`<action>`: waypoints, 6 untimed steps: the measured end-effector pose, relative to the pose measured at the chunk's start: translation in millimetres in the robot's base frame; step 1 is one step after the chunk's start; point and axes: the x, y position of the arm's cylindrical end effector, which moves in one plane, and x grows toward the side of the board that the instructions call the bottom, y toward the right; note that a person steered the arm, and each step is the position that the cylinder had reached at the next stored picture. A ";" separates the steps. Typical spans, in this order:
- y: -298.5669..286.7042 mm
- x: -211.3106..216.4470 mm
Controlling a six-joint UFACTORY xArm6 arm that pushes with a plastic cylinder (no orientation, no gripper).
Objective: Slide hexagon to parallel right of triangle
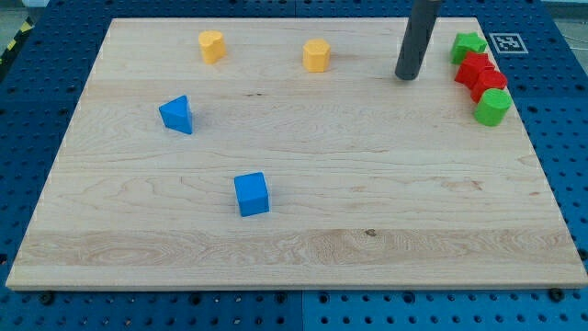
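Observation:
An orange hexagon block (316, 55) sits near the view's top, a little right of centre-left. A blue triangle block (176, 114) lies at the view's left, lower than the hexagon and well to its left. My tip (407, 77) rests on the board near the view's top right, about a hundred pixels right of the hexagon and slightly lower, touching no block. The dark rod rises from it out of the view's top.
An orange heart-like block (212, 45) sits at the top left. A blue cube (251, 194) lies below centre-left. At the right edge are clustered a green star-like block (468, 46), two red blocks (480, 74) and a green round block (492, 107). The wooden board (367, 239) lies on a blue perforated table.

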 end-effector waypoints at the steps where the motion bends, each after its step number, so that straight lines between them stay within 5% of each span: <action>1: -22.0 -34.1; 2: -60.8 -67.6; 6: -105.5 -71.8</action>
